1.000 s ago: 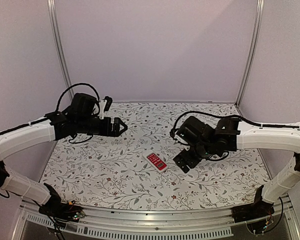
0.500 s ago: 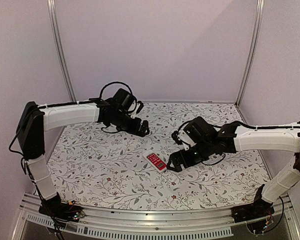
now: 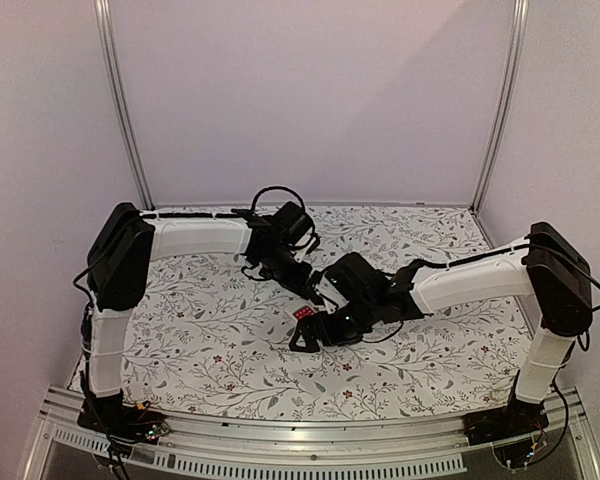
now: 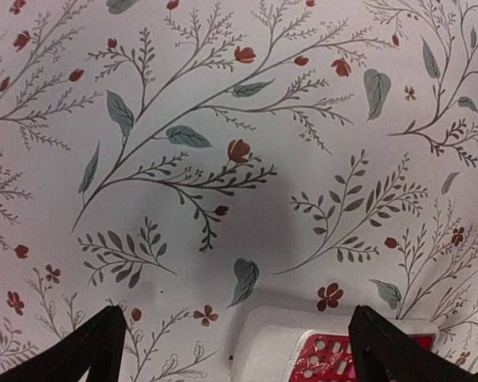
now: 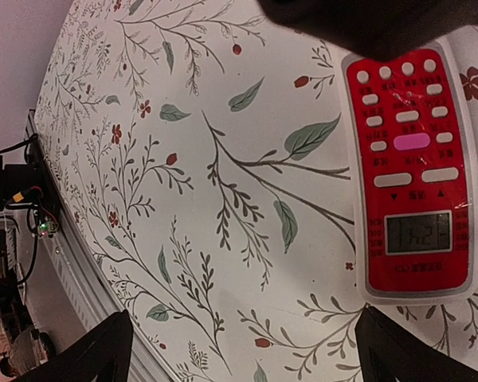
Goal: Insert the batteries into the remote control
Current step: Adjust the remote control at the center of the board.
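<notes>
Top external: the remote control [image 3: 303, 313] lies red face up on the floral-printed worktop [image 3: 190, 340], half hidden under both arms. Left wrist: the left claw [image 4: 237, 317] is spread wide over the remote's rounded white end. Right wrist: the right claw [image 5: 245, 317] is spread wide too, with the remote near one finger. It looks like light, stiff, slick plastic, best pinched by its long edges. No batteries are visible.

remote control [image 5: 410, 171]: on table [image 3: 210, 330], middle | left fingers [image 4: 95, 344]: just behind it | right fingers [image 5: 103, 350]: just before it
</notes>
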Controlling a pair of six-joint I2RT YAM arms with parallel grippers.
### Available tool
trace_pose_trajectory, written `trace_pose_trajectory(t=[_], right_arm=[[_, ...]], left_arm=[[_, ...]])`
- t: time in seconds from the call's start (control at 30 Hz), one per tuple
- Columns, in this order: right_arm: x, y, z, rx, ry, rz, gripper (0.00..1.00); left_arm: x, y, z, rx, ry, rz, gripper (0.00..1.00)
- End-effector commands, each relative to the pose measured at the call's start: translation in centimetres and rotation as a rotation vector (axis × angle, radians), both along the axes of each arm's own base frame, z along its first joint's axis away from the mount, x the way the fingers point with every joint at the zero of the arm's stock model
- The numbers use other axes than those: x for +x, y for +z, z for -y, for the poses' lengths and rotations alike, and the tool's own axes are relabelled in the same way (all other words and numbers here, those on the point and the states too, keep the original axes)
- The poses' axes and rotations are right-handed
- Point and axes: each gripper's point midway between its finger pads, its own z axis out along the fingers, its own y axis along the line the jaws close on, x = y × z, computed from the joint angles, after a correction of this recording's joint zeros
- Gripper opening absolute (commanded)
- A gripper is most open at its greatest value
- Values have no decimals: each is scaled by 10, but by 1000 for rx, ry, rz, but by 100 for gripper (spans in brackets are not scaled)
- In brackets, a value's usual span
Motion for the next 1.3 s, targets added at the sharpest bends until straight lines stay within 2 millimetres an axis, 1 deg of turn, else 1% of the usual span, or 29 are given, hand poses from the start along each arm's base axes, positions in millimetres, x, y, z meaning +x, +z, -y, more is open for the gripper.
trace_pose_trajectory(t=[0.0,0.1,0.17,0.33,0.43,0.53,0.73,0.93,0.97,1.03,1.13,1.27], right_arm=[[1,1,-26,64,-6,-18,99],[-1,-9,-31,58,-13,-31,99],[-1,-16,-29,46,-28,-40,99],[-1,-27,-25,17,-38,-45,99],[2,-36,-17,-12,-60,-49,99],[8,-45,-2,-43,-99,-61,99],[20,-42,22,-65,-150,-51,99],[37,-39,43,-77,-199,-41,99],[40,-38,45,-75,-203,-40,99],[47,-34,46,-65,-210,-34,99],[57,-29,44,-47,-212,-30,99],[61,-29,34,-27,-184,-43,99]], left_arm=[[4,-5,2,-1,-12,-17,100],[3,-12,1,8,-24,-28,100],[2,-15,0,17,-32,-32,99],[0,-27,-4,43,-36,-51,100],[-5,-32,-8,54,-40,-63,100],[-12,-34,-14,66,-42,-76,99],[-26,-33,-25,63,-27,-84,98],[-41,-28,-36,49,-7,-86,97],[-45,-31,-39,54,-3,-95,97],[-52,-34,-41,55,1,-102,96],[-69,-40,-37,35,-17,-134,96],[-86,-45,-31,24,-31,-152,95]])
